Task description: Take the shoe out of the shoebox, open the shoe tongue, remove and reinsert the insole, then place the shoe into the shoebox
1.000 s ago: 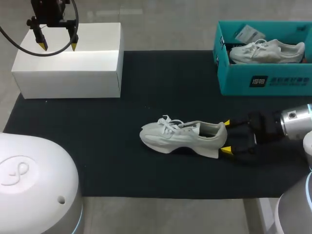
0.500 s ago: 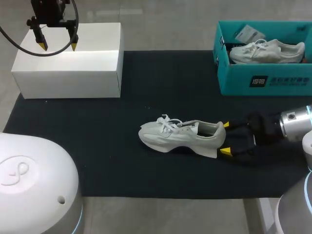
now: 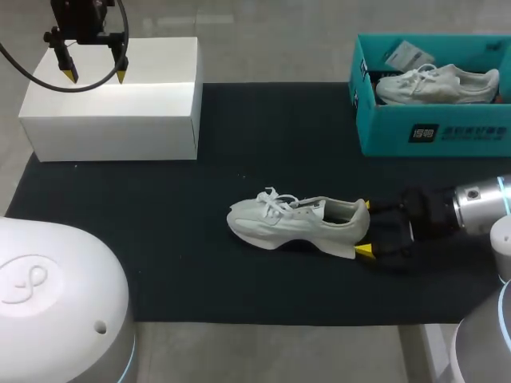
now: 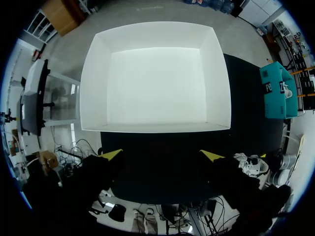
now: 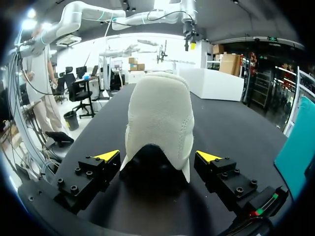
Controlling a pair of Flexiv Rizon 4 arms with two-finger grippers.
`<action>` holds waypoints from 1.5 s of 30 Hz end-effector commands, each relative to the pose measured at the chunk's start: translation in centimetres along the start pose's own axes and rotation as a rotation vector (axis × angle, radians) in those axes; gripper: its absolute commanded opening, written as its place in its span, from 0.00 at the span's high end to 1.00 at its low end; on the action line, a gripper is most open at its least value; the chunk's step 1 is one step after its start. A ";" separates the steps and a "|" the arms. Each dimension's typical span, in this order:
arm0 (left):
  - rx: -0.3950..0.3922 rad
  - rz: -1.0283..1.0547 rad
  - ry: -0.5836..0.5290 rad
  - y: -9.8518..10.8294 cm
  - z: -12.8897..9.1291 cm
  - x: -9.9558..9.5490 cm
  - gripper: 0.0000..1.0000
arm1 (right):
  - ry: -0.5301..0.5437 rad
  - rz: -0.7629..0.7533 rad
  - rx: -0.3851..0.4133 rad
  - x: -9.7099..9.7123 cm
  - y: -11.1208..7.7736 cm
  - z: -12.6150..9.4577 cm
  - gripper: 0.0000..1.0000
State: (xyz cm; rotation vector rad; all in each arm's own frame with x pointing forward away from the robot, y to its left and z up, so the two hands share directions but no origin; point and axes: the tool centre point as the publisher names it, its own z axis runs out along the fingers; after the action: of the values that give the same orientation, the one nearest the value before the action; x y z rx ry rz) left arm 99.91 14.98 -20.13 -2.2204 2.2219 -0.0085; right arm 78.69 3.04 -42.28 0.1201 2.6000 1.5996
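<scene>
White shoe (image 3: 299, 223) is out of the box, sitting upright on its sole mid black mat (image 3: 160, 231), toe toward the left arm's side, heel toward the right arm. That orientation looks deliberate: the heel faces the right hand (image 3: 365, 228) so it can come in low and level from behind. Wrist view confirms it: right hand (image 5: 158, 156) is spread wide, one yellow tip either side of the heel, small gaps both sides, holding nothing. My read is it's lining up to pinch the heel and steady the shoe for the tongue/insole work. The shoe (image 5: 158, 123) has a soft, padded-looking upper with a stitched heel panel, a chunky flared sole and loose laces at the front, so the upper will likely give under a squeeze. Left hand (image 3: 96, 76) is parked high over the white box (image 3: 112, 120), fingers apart, empty, well clear of the action. The white box is a plain, smooth rectangular carton. The teal shoebox (image 3: 431, 132) sits at the far right edge of the mat, open-topped, with a second shoe (image 3: 435, 84) lying inside.
</scene>
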 end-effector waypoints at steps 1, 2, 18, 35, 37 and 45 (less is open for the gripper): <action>-0.002 0.000 -0.002 0.0 -0.1 0.0 0.00 | 0.011 0.003 -0.004 -0.6 -0.4 0.8 0.00; -0.002 0.000 -0.002 0.0 -0.1 0.0 0.00 | 0.013 0.005 -0.008 -0.6 -0.4 0.9 0.00; -0.002 0.000 -0.002 0.0 -0.1 0.0 0.00 | 0.038 0.017 -0.035 -0.8 -0.4 2.4 0.00; -0.002 0.000 -0.002 0.0 -0.1 0.0 0.00 | 0.069 -0.014 0.028 -1.6 -0.3 0.3 1.00; -0.002 0.000 -0.002 0.0 -0.1 0.0 0.00 | 0.085 -0.009 0.039 -1.8 -0.7 0.4 1.00; -0.002 0.000 -0.002 0.0 -0.1 0.0 0.00 | 0.098 0.008 0.038 -1.8 -1.1 0.5 1.00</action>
State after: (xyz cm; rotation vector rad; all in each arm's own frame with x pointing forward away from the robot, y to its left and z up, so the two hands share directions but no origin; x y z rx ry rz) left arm 99.91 14.98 -20.13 -2.2204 2.2218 -0.0085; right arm 80.22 2.76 -43.24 0.0580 2.7046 1.5986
